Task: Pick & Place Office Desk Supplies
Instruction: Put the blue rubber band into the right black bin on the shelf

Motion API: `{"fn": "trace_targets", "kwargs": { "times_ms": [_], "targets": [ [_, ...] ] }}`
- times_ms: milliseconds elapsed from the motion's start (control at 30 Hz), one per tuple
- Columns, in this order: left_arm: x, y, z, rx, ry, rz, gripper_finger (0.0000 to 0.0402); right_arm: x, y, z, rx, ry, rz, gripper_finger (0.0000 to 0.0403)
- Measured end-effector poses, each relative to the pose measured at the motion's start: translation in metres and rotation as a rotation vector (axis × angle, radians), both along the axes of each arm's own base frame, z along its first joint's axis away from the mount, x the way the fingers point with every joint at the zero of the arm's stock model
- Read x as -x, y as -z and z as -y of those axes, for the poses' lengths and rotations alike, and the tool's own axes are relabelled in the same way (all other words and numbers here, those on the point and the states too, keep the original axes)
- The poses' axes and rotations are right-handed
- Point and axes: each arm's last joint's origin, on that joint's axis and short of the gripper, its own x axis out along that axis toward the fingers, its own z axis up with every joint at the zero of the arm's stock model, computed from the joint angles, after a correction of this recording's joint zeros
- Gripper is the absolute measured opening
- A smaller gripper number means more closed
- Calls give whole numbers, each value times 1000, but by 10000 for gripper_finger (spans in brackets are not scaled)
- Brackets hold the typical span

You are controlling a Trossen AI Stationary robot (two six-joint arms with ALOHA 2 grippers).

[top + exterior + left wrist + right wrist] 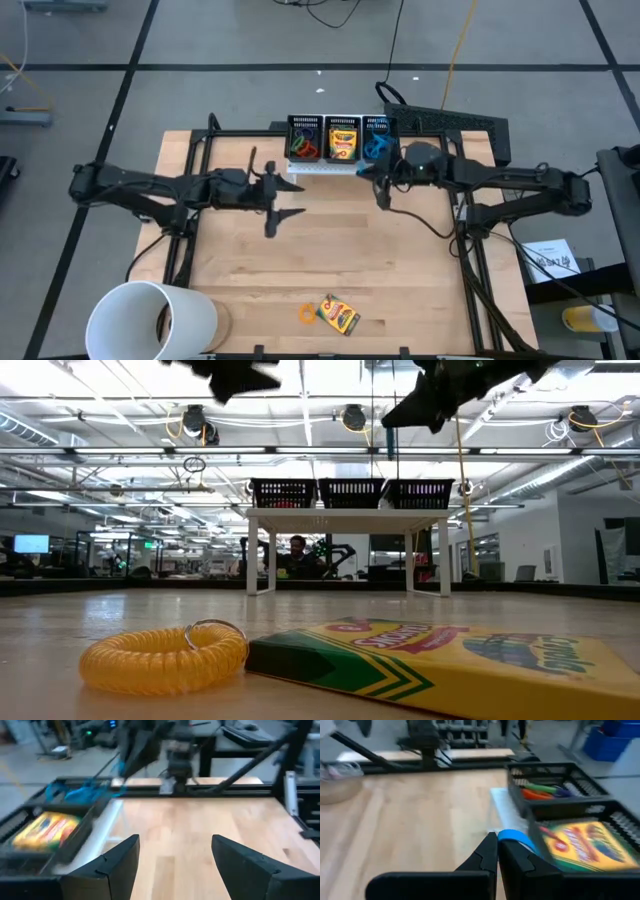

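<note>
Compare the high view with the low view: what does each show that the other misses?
Only the high view shows the white cup, the bins' contents, and the left gripper open over bare table.

Only the low view shows the room behind, with a seated person.

Both show the crayon box beside the orange coil, and the three mesh bins.

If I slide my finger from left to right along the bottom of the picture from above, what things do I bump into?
White cup → orange coil loop → crayon box, lying right beside the loop.
</note>
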Motion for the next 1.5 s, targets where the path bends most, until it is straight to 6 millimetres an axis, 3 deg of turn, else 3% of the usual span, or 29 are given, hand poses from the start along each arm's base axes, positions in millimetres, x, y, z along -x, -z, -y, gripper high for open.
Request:
{"fn": "trace_targets", "kwargs": {
  "times_ms": [367, 600, 867, 1000, 1300, 1500],
  "targets": [
    [46, 35, -27, 121, -311, 173, 255, 33, -9, 49, 95, 361, -76, 0],
    [48, 40, -29, 217, -344, 184, 255, 42, -2, 78, 63, 489, -106, 4],
    [46, 42, -29, 232, -347, 180, 255, 38, 5, 85, -19, 460, -99, 10],
    [46, 41, -29, 235, -347, 183, 255, 37, 6, 85, -16, 459, -108, 41],
    [46, 42, -29, 236, -347, 182, 255, 38, 5, 86, -118, 510, -56, 165],
    [46, 42, -29, 252, -350, 185, 255, 37, 8, 83, -171, 416, -74, 201]
  ]
}}
